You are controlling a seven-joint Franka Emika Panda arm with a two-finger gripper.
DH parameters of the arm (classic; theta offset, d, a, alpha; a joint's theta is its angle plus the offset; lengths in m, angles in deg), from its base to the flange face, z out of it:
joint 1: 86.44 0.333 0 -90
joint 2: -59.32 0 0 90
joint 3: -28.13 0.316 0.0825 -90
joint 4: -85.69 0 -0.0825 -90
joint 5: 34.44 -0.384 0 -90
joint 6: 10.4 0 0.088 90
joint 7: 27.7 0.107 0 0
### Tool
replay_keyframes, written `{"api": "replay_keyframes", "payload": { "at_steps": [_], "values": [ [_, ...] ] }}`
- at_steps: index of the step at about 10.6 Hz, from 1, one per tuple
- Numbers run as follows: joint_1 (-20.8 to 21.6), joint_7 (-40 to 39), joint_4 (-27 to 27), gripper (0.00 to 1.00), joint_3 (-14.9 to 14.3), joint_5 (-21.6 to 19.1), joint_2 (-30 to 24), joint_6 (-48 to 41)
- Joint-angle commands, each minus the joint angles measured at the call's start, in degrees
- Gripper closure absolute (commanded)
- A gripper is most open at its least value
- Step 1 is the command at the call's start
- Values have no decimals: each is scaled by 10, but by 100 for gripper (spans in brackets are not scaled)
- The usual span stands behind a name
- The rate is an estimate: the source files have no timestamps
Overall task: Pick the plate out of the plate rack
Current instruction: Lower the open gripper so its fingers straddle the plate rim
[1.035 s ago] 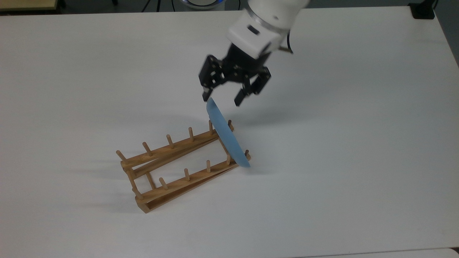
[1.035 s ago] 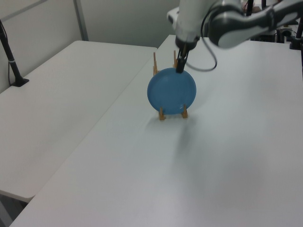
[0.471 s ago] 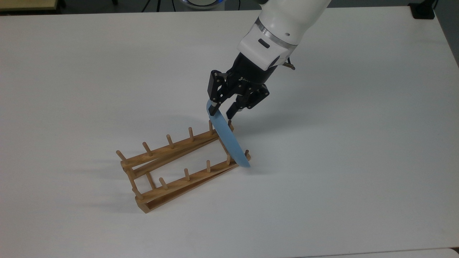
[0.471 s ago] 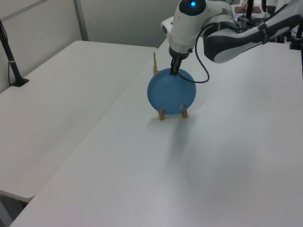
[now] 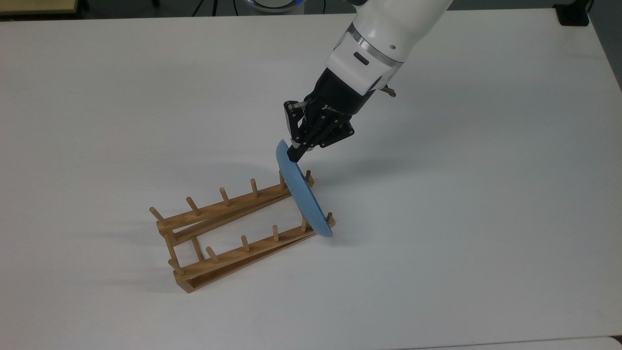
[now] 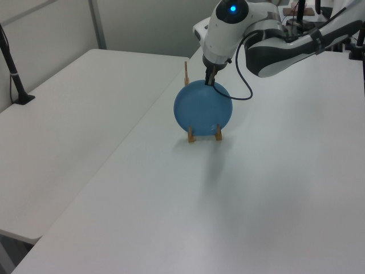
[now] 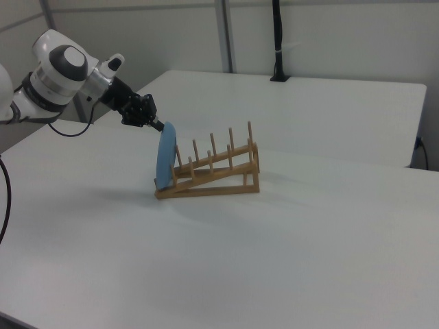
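The round, shallow light-blue plate (image 5: 302,193) stands on edge at the centre of the top view, in the end slot of the light-brown wooden peg rack (image 5: 228,228), with the black two-finger gripper (image 5: 295,154) shut against its face by the upper rim; pale lettering on the gripper body is too small to read. In the left view the plate (image 6: 202,108) sits upper centre, looking stiff, light and smooth, so the thin top rim seems the natural hold. In the right view it (image 7: 165,155) leans at the rack's (image 7: 212,171) low left end, left of centre.
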Motion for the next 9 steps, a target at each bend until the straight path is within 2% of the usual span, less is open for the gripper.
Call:
{"api": "replay_keyframes", "payload": {
  "at_steps": [1, 2, 3, 4, 5, 6, 7, 9],
  "values": [
    [11, 8, 1, 100, -10, 13, -1, 6],
    [11, 7, 1, 100, -9, 13, 0, 6],
    [11, 9, 1, 81, -9, 11, 1, 6],
    [11, 11, 1, 52, -8, 7, 1, 6],
    [11, 14, 0, 37, -7, 4, 0, 6],
    [12, 15, -1, 26, -7, 3, -1, 6],
    [11, 15, -1, 23, -6, 3, -1, 6],
    [9, 15, 0, 25, -7, 6, 3, 7]
  ]
}}
